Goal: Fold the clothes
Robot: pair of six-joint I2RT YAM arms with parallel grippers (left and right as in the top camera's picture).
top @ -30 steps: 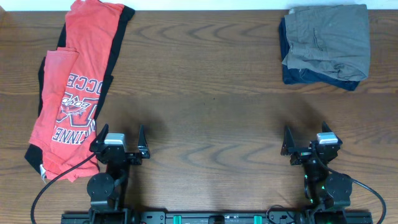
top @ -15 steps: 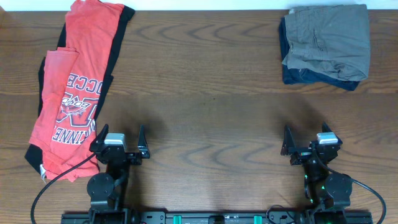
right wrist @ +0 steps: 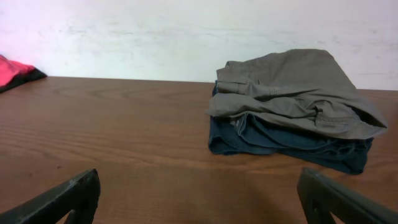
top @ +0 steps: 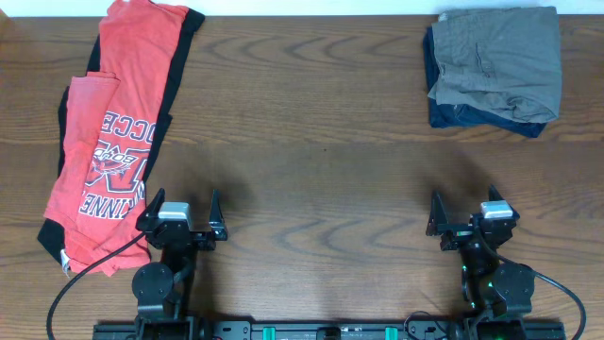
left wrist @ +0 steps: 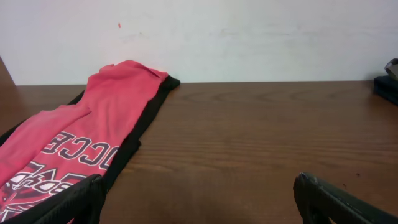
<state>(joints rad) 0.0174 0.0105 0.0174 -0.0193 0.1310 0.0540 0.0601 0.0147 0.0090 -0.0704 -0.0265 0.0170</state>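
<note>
Left gripper is hovering above the near edge of the table. Its jaws are standing wide apart and holding nothing, and in its wrist view the fingers are framing bare wood. Right gripper is hovering the same way at the near right, equally wide and empty.

The shirt is lying flat on the left side of the table, lettering up, spread over a black garment that is showing as a dark border along the shirt's right edge and at its near left corner. The shirt's long axis is running from the near edge toward the far edge, leaning a little rightward as it goes back. Its near hem is lying just beside the left gripper, to that gripper's left, while the rest is stretching ahead and leftward of it.

A pile of grey cloth over dark blue is sitting at the far right, well apart from the shirt and looking already folded.

Folding seems not yet begun. The left arm is clearly nearer the shirt. The right arm would be reaching across the whole table, so the first grasp probably falls to the left, at the near hem.
</note>
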